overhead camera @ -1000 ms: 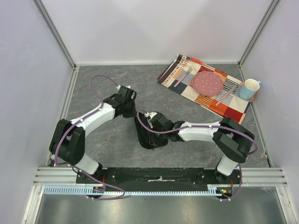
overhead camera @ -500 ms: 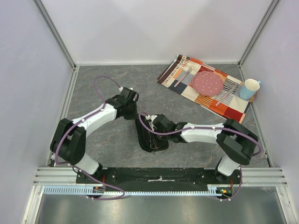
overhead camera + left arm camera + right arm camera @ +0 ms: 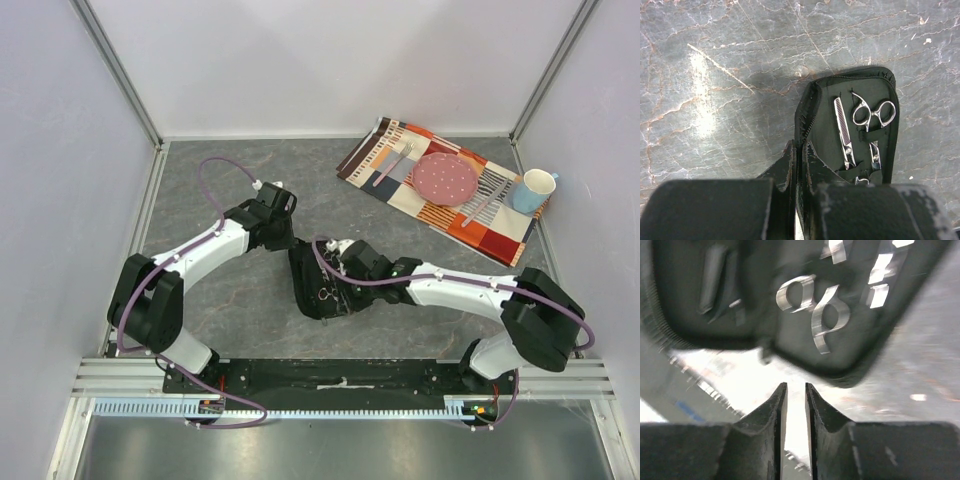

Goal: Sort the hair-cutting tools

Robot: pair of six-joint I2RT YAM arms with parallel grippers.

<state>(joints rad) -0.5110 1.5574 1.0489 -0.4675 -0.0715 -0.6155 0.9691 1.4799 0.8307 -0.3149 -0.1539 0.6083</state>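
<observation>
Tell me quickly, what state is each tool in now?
Left tool: closed on the black case edge.
Right tool: slightly open, holding nothing.

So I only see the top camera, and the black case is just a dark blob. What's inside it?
Observer: The left wrist view shows the case lying open, with toothed scissors tucked inside.
Operator: Only one pair?
Observer: No, the silver ring handles of a second pair sit right beside it.
Operator: Is the left gripper grabbing them?
Observer: No, the left gripper is pinching the case's zipper edge.
</observation>
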